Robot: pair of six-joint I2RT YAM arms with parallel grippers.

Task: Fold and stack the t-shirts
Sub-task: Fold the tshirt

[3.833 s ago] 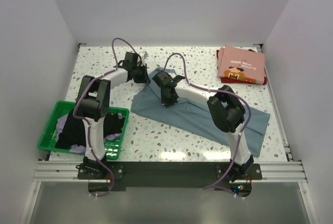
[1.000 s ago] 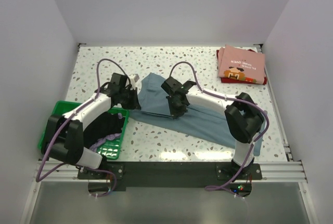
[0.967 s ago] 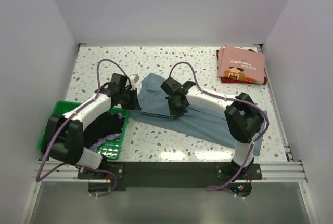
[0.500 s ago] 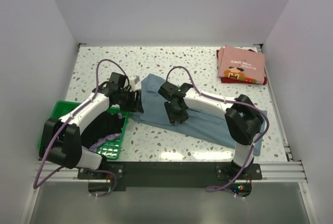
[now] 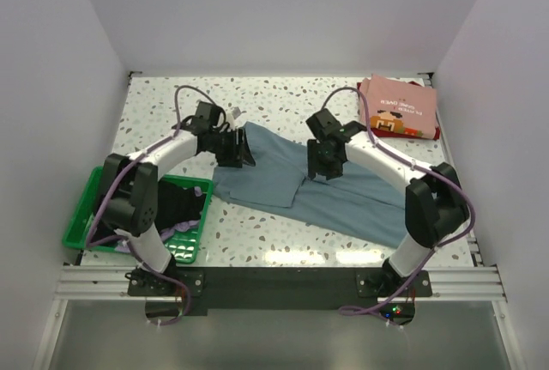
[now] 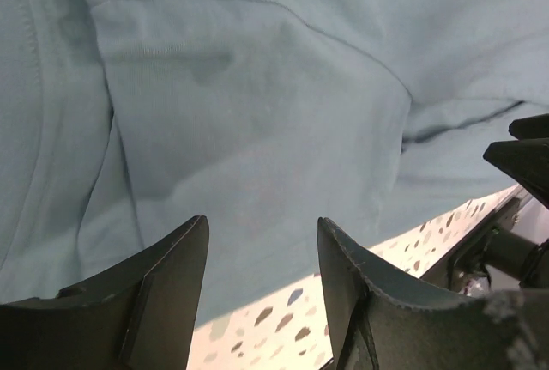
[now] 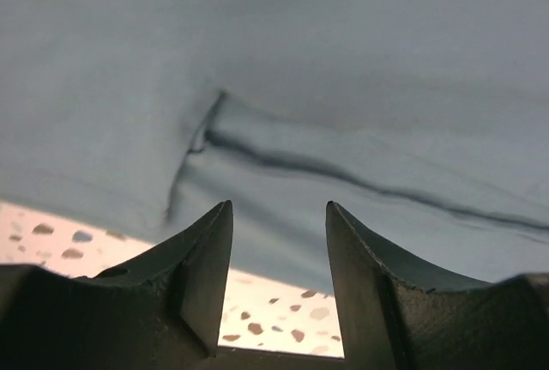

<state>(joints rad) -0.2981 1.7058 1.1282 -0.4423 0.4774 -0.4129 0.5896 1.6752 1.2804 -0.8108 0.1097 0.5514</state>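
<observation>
A dusty grey-blue t-shirt [image 5: 360, 194] lies spread across the middle of the table, partly folded, with a folded flap at its left part. My left gripper [image 5: 235, 150] hovers over the shirt's left edge, open, with nothing between its fingers. My right gripper [image 5: 325, 166] hangs over the shirt's middle, also open and empty. In the left wrist view the left gripper [image 6: 262, 233] stands above the grey-blue t-shirt [image 6: 257, 87] near its hem. The right wrist view shows the right gripper [image 7: 279, 211] above a seam of the grey-blue t-shirt [image 7: 300, 69].
A folded pink t-shirt [image 5: 396, 106] with a small print lies on a dark red one [image 5: 364, 95] at the back right. A green mesh basket [image 5: 81, 215] at the near left holds a black t-shirt [image 5: 176, 203] and a lavender one [image 5: 184, 231].
Both grippers have opened and let go of the grey-blue t-shirt. Both have moved up, and the shirt's left part now lies flat.
</observation>
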